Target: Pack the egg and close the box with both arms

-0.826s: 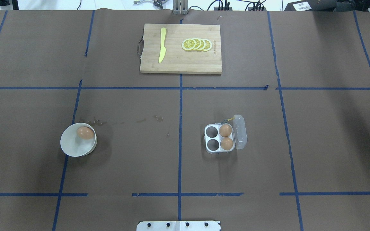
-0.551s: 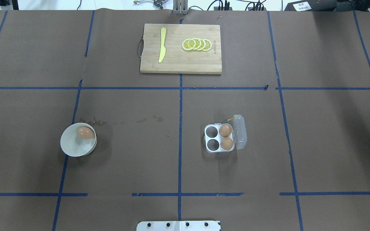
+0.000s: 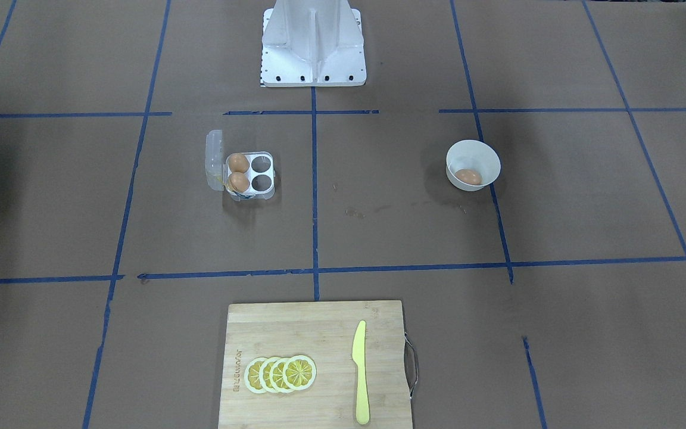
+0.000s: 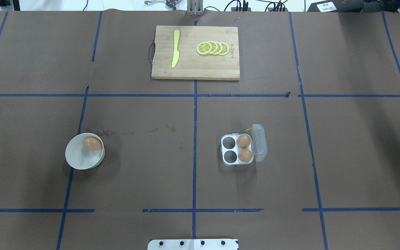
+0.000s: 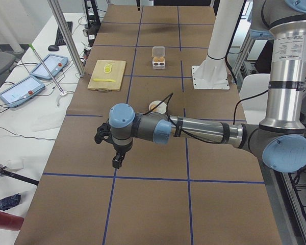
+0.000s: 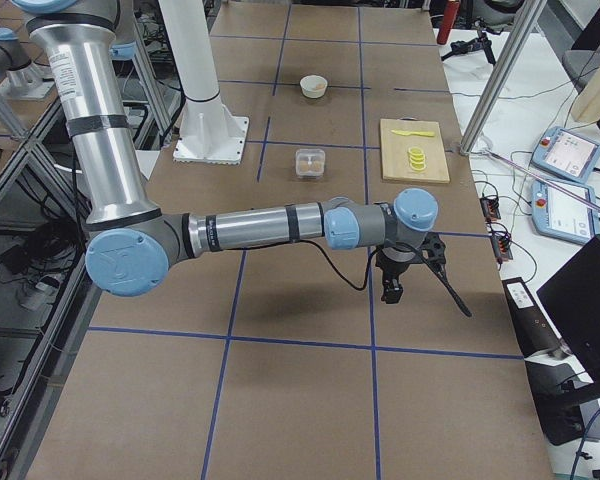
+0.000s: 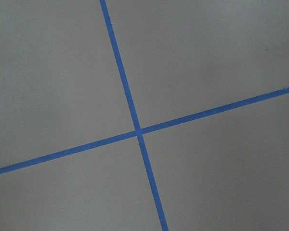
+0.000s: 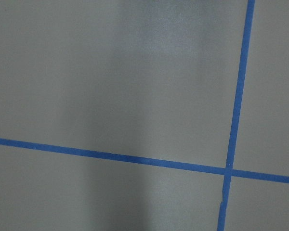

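Brown paper is spread across the whole table (image 4: 134,180), and it is ruled into squares by blue tape lines (image 4: 194,114). On the robot's left side, the egg (image 4: 92,143) is seen lying in a round white bowl (image 4: 76,159), against the bowl's far wall. Over on the robot's right side, the box (image 4: 236,149) is found with its clear lid (image 4: 259,143) thrown open on the outer side. Two more eggs (image 4: 244,148) are seated in the pair of cells next to the lid, and the two cells on the bowl's side are left bare.

At the far edge, a wooden cutting board (image 4: 193,71) is laid out, with a yellow knife (image 4: 175,48) and a fan of lemon slices (image 4: 213,48) on it. The white base (image 3: 313,53) is bolted at the robot's edge.

Now to the arms! The left arm (image 5: 204,131) is stretched high toward its end of the table, and the left gripper (image 5: 112,148) is hung over bare paper, well apart from the bowl. The right arm (image 6: 250,228) is stretched out likewise, and the right gripper (image 6: 405,275) is held over paper, well apart from the box. Whether either pincer is spread or closed cannot be told. Only paper and crossed tape are shown by both wrist cameras.
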### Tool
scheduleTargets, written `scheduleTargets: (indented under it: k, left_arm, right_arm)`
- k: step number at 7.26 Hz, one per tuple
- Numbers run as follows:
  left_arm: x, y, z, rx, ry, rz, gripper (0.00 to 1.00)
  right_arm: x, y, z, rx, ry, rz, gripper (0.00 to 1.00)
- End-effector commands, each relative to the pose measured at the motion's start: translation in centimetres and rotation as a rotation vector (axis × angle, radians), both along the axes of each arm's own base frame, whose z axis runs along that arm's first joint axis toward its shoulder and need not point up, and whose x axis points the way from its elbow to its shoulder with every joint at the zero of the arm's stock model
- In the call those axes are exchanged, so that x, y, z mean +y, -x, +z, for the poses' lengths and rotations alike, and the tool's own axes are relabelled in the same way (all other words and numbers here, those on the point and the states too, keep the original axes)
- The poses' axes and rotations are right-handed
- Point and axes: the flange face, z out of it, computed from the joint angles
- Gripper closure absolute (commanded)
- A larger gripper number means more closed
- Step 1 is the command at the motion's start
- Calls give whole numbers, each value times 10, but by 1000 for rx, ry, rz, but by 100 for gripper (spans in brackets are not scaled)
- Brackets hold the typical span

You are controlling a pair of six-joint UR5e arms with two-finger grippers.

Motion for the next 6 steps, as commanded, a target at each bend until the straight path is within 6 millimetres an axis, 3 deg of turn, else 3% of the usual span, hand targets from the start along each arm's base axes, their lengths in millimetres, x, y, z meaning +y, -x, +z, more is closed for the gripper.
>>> scheduleTargets:
  k: [1,5,6]
  left_arm:
    - [1,0,-2,14,18,-22,0]
    - [2,-5,-33,23,-133,-9,0]
    - [2,-6,-30,32,-137,-6,0]
  right_arm:
    - [2,0,1,-5,-3,1,0]
    - [15,0,18,-13,-42,-2,0]
    - [22,0,25,-17,-69,-3,0]
